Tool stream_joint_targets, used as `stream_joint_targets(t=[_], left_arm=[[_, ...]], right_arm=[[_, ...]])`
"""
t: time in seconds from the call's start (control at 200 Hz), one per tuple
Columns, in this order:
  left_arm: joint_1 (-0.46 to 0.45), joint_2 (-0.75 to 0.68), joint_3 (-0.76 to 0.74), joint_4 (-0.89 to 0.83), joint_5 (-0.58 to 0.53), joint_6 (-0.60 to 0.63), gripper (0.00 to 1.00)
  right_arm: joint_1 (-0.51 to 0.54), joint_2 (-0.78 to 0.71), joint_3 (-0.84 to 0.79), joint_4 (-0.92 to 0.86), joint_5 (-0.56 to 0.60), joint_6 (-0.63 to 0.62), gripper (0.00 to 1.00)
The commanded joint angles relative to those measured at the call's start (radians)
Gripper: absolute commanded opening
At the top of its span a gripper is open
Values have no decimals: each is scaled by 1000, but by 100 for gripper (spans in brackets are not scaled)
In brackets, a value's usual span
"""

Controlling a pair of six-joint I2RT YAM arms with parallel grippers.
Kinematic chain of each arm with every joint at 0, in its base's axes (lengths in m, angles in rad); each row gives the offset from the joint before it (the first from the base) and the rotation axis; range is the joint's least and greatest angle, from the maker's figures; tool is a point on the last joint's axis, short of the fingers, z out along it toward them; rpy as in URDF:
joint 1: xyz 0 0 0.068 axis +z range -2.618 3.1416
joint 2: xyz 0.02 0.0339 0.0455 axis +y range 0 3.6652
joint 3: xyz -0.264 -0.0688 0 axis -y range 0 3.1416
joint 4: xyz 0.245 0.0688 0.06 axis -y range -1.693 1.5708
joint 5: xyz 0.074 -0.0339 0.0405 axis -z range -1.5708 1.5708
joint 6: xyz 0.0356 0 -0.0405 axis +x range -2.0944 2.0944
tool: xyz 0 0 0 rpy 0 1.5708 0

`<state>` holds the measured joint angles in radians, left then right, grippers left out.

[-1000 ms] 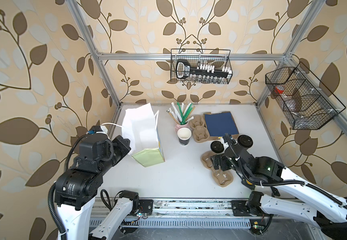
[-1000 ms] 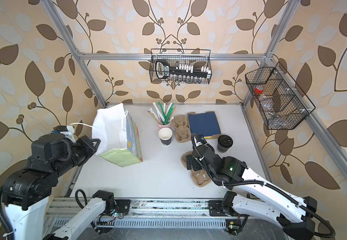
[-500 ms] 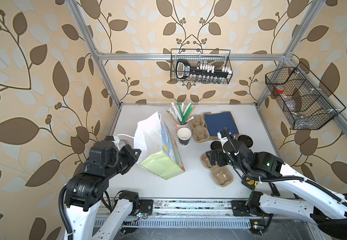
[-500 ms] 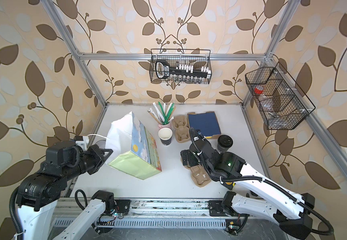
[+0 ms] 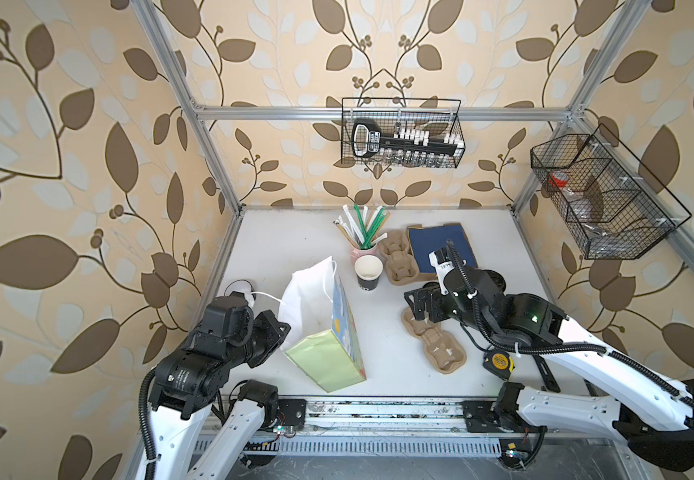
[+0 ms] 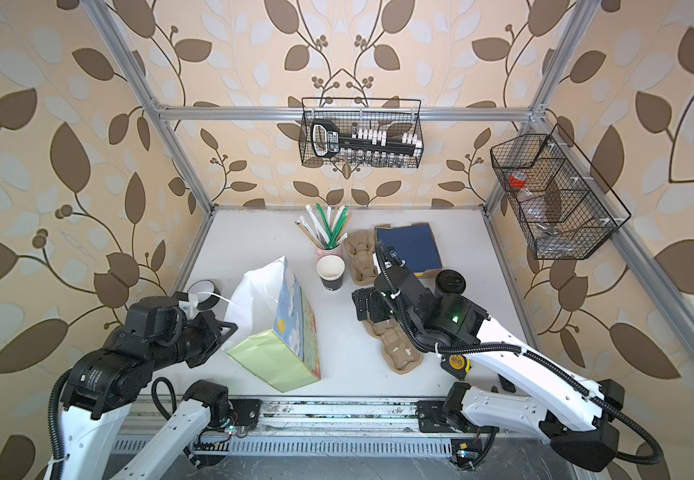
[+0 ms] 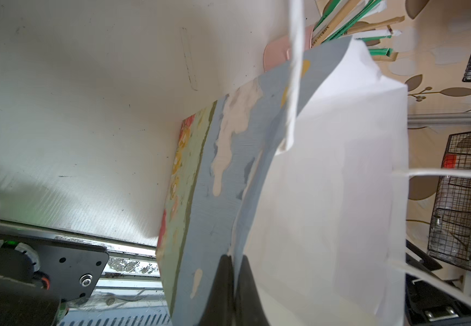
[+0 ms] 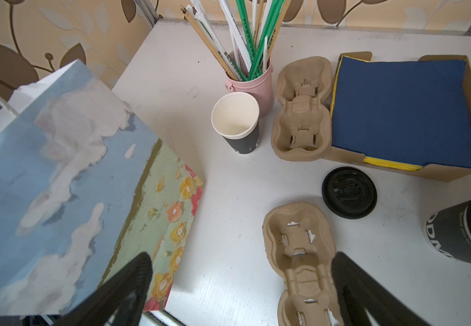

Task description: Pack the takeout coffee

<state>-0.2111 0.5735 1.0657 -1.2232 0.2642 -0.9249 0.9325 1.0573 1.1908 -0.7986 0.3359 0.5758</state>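
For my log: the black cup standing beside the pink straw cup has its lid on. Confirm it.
Wrong: the black cup standing beside the pink straw cup has no lid; the right wrist view shows its open white inside.

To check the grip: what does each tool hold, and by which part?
Left tool pinches a wall of the paper bag, near its rim; right tool holds nothing.

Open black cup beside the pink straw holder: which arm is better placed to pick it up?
Right. The right gripper is open and empty over the cardboard carrier, facing the cup. The left gripper is shut on the edge of the paper bag, holding it tilted.
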Motion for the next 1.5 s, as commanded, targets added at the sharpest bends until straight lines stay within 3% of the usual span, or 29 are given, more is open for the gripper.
stream_joint_targets(t=[0.0, 0.23, 0.525, 0.63, 0.82, 1.155, 1.494], left_arm=[[-12, 10, 23, 0, 39, 1, 0], [-13, 24, -25, 49, 50, 1, 0], [-42, 77, -44, 112, 5, 13, 2], [-85, 93, -39, 126, -42, 1, 16], [-189, 104, -44, 170, -110, -50, 29], [-454, 208, -45, 290, -270, -153, 31], [-550, 332, -67, 432, -283, -179, 32]], right_arm=[[-7, 15, 38, 12, -12, -14, 100], [-3, 8, 49, 44, -40, 3, 99], [81, 57, 194, 67, -99, 94, 97], [124, 86, 194, 102, -94, 140, 97], [178, 111, 183, 134, -47, 195, 96], [184, 192, 182, 162, -56, 214, 94], [156, 173, 174, 131, -38, 190, 93]])
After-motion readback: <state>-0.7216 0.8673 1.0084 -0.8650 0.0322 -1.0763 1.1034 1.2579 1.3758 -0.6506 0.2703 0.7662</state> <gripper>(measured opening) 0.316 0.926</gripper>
